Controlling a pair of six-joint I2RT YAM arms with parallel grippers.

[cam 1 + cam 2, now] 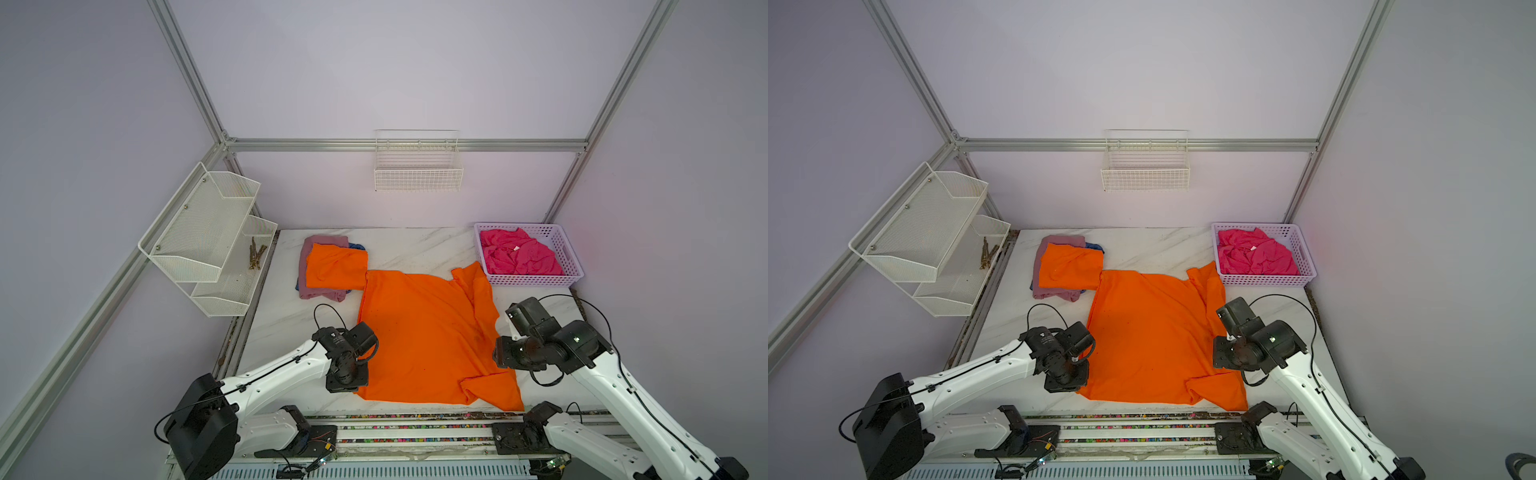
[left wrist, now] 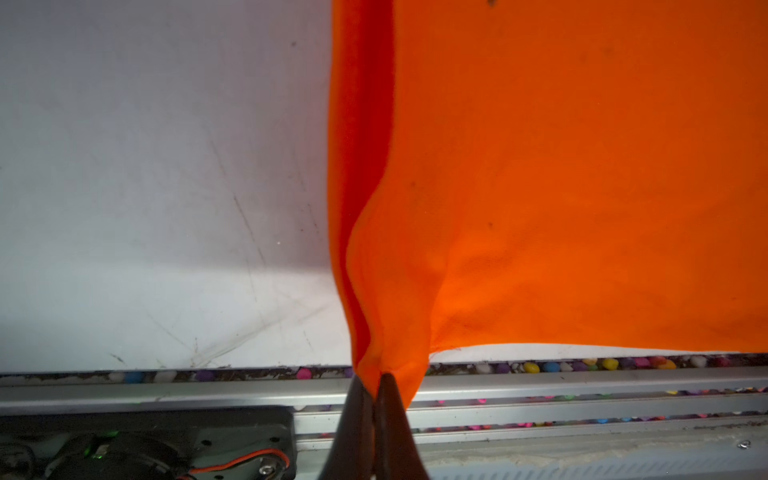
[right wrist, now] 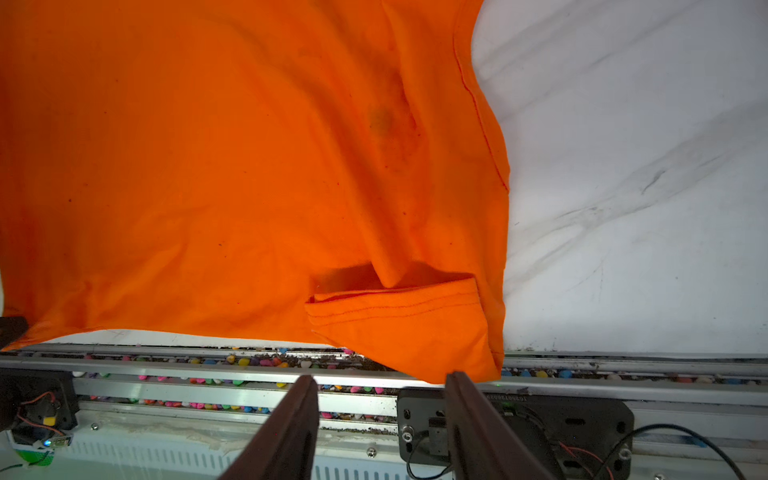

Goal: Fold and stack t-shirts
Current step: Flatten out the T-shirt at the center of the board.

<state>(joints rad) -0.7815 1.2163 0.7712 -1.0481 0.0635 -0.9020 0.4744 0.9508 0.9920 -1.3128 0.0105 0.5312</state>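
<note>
Left end effector (image 2: 379,380): you're pinching the orange shirt (image 1: 428,340) near-left corner.
Right end effector (image 3: 382,380): jaws apart, empty, just off its near-right corner.
Shirt: spread on worktop (image 1: 415,249).
Folded stack (image 1: 332,268): far left.
Pink shirt (image 1: 519,253): in basket (image 1: 536,281).

I find no legible text; the small print on the black mount (image 3: 505,398) is too blurred to read.
</note>
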